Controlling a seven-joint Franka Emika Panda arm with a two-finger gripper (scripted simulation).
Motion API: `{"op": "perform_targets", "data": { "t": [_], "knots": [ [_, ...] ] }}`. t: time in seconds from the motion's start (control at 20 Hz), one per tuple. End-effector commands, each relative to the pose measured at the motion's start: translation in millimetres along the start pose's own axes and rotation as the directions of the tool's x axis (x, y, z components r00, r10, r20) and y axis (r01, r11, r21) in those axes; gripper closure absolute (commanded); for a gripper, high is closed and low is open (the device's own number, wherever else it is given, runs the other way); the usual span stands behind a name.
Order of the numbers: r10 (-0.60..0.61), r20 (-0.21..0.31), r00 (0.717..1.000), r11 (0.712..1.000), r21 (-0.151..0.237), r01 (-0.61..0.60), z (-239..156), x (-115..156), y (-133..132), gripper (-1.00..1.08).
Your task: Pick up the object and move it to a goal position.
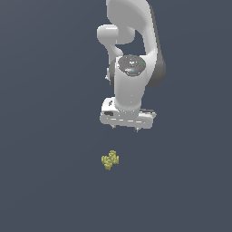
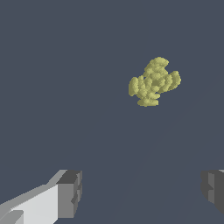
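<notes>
Olive-yellow, the object [image 1: 110,160] lies on the dark floor [image 1: 41,181], apart from our gripper [image 1: 125,128]; our jaws gape wide, holding nothing, so grasping and carrying remain.

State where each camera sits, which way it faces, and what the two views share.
Exterior view: off the arm, position not on record; faces the white arm and its gripper above the dark floor.
Wrist view: on the wrist, facing the floor past its own open fingers.
Shared: the olive-yellow object, lying free, outside the finger gap.
</notes>
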State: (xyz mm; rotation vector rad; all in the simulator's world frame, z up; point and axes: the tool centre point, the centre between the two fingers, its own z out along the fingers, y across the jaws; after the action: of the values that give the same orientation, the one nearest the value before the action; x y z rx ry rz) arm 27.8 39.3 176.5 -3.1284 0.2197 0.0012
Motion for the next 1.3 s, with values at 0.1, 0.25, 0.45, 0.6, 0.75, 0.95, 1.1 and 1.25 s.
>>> {"op": "perform_targets", "data": {
  "t": [0.1,0.25,0.45,0.6,0.75,0.95,1.1,1.25],
  "knots": [
    [0.130,0.003,0.992,0.992,0.004,-0.130,11,18,8,-0.92],
    [0.227,0.004,0.974,0.974,0.005,-0.227,20,31,14,-0.92],
    [0.352,0.005,0.936,0.936,0.005,-0.352,33,47,22,-0.92],
    [0.441,0.005,0.898,0.898,0.004,-0.441,43,59,29,-0.92],
    [0.524,0.004,0.852,0.852,0.002,-0.524,53,70,35,-0.92],
    [0.613,0.002,0.790,0.790,0.000,-0.613,65,82,42,-0.92],
    [0.663,0.000,0.749,0.749,-0.001,-0.663,73,88,47,-0.92],
    [0.699,-0.002,0.715,0.715,-0.002,-0.699,78,93,50,-0.92]
  ]
}}
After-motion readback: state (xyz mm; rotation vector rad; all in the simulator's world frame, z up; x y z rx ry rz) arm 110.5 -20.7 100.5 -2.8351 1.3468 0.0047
